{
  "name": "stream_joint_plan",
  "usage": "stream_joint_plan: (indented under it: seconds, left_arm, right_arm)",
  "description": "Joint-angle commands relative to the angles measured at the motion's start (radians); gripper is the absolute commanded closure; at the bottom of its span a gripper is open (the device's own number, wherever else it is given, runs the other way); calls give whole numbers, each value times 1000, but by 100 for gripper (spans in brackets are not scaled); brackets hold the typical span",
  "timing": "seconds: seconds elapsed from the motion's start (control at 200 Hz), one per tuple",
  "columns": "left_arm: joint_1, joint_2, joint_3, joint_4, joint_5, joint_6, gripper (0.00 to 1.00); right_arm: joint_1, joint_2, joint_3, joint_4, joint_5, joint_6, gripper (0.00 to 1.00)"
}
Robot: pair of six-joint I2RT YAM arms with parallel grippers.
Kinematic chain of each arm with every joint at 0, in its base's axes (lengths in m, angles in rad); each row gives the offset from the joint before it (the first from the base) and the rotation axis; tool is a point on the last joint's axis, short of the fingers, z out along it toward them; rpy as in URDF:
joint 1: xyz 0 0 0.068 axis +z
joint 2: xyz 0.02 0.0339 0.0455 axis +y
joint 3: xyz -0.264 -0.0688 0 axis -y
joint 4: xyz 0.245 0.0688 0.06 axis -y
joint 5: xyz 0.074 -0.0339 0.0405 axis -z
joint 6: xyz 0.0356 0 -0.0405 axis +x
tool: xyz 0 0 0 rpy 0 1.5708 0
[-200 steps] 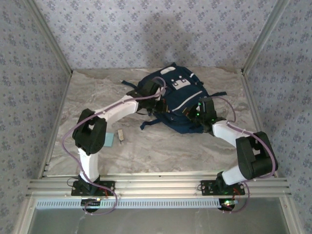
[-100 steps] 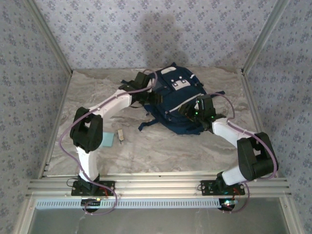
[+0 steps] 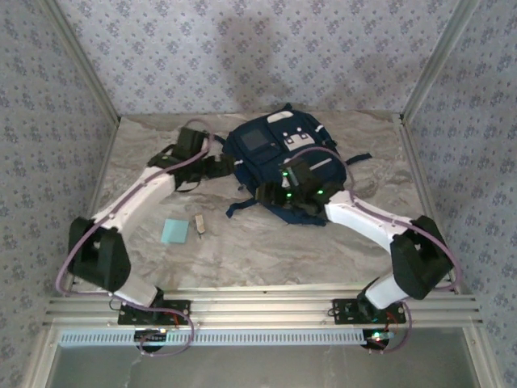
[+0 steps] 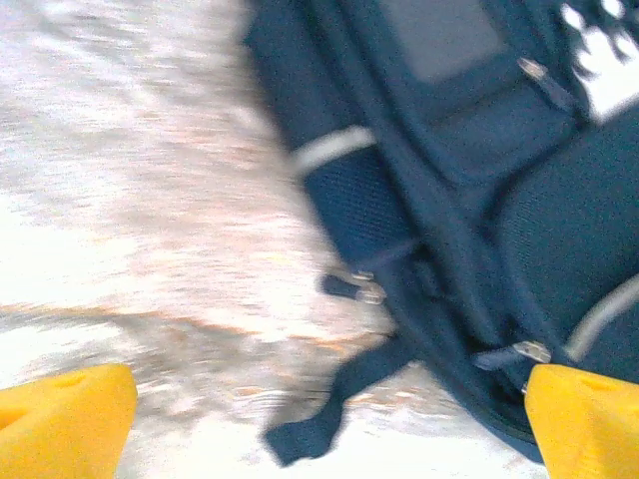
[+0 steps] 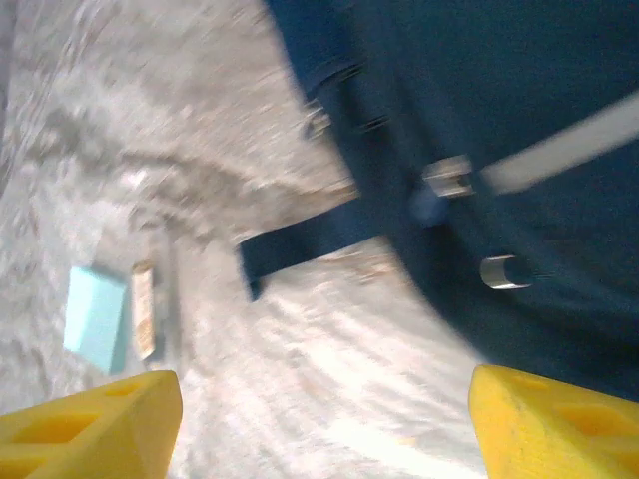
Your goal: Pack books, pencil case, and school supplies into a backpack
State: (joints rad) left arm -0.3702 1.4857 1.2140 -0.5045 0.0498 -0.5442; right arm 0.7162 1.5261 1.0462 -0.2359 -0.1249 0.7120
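The navy backpack (image 3: 279,158) lies at the back middle of the table, grey patch up. It also spans the right of the left wrist view (image 4: 479,200) and the upper right of the right wrist view (image 5: 499,150). My left gripper (image 3: 220,166) hangs open just left of the backpack, and in its own view (image 4: 324,424) only table and a loose strap end (image 4: 310,429) lie below the jaws. My right gripper (image 3: 273,194) is open at the backpack's near-left edge, empty (image 5: 324,424). The light-blue pad (image 3: 174,231) and beige eraser block (image 3: 199,225) lie on the table. The books and pencil case are out of view.
A dark strap (image 5: 300,244) trails from the backpack toward the pad (image 5: 95,311) and the eraser block (image 5: 144,309). Patterned walls and metal rails (image 3: 258,305) close in the marble table (image 3: 266,250). Open table lies in front of the backpack.
Both grippers have opened and let go of the backpack. The left arm has swung back to the left. The right gripper has moved left along the backpack's near edge. The backpack has settled.
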Motion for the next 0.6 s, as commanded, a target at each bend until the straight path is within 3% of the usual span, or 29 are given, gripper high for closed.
stream_joint_plan:
  seconds: [0.0, 0.25, 0.485, 0.595]
  left_arm:
    - [120, -78, -101, 34, -13, -72, 0]
    - [360, -237, -293, 113, 76, -129, 0]
    - [546, -316, -417, 153, 136, -181, 0]
    - [590, -327, -456, 199, 169, -202, 0]
  right_arm:
    - [103, 111, 127, -69, 44, -33, 22]
    - [273, 412, 451, -139, 19, -57, 23]
    - [324, 619, 666, -228, 48, -68, 24]
    - [342, 709, 771, -301, 71, -75, 24]
